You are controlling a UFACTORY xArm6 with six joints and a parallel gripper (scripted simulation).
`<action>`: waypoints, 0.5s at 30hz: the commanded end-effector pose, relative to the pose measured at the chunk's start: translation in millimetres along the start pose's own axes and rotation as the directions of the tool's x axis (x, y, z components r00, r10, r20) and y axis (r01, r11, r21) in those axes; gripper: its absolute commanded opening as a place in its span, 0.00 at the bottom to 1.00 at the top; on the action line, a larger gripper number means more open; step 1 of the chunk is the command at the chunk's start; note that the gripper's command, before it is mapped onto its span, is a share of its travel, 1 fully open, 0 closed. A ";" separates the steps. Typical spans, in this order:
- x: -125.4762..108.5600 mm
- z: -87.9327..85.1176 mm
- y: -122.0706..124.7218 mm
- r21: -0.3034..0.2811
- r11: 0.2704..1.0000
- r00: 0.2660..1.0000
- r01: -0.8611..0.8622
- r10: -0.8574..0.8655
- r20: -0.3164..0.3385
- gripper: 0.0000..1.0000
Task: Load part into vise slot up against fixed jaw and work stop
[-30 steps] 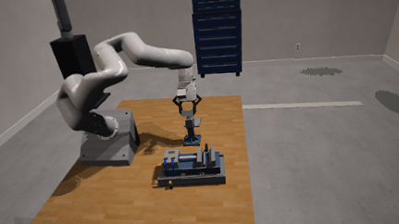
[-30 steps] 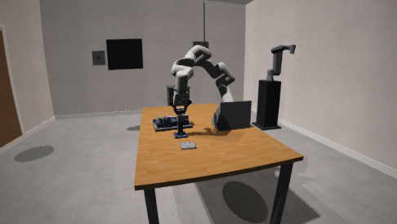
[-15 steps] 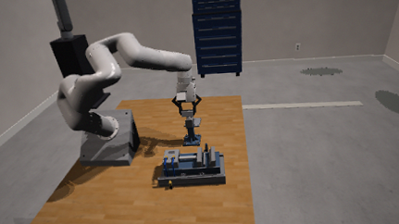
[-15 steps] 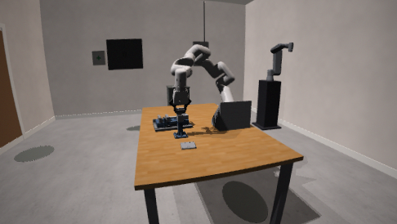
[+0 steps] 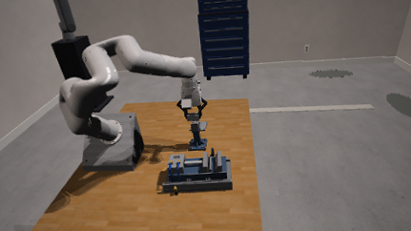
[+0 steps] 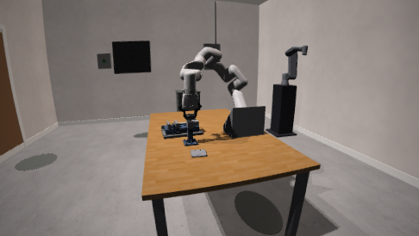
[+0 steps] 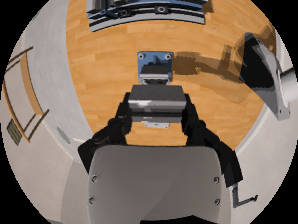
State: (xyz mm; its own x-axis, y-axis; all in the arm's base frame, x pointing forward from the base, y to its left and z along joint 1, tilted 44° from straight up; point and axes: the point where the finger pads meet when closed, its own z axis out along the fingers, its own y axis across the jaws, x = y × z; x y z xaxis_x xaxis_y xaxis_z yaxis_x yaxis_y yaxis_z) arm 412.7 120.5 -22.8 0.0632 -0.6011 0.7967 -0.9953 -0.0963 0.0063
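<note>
My gripper (image 5: 193, 111) is shut on the part (image 5: 193, 115), a grey metal block. It holds the part in the air just above the V-block (image 5: 197, 134), which stands on a blue foot. In the wrist view the part (image 7: 156, 106) sits crosswise between my dark fingers, with the V-block (image 7: 154, 66) right beyond it. I cannot tell which way its slot faces. The vise (image 5: 198, 169) stands open on its dark base nearer the camera, apart from me. The infeed plate (image 6: 198, 153) lies bare on the table.
The arm's grey base box (image 5: 111, 141) stands left of the vise. A blue drawer cabinet (image 5: 224, 31) stands on the floor behind the table. A second arm on a black pedestal (image 6: 284, 108) stands off the table to the right.
</note>
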 end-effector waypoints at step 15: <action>1.3 -1.6 -1.3 0.004 1.000 0.993 -0.002 0.001 0.114 0.00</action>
State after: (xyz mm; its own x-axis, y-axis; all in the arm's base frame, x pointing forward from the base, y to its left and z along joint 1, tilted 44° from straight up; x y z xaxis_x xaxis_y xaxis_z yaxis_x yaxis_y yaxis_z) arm 412.9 119.8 -21.8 0.0699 -0.6742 0.7352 -0.9953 -0.0967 0.0059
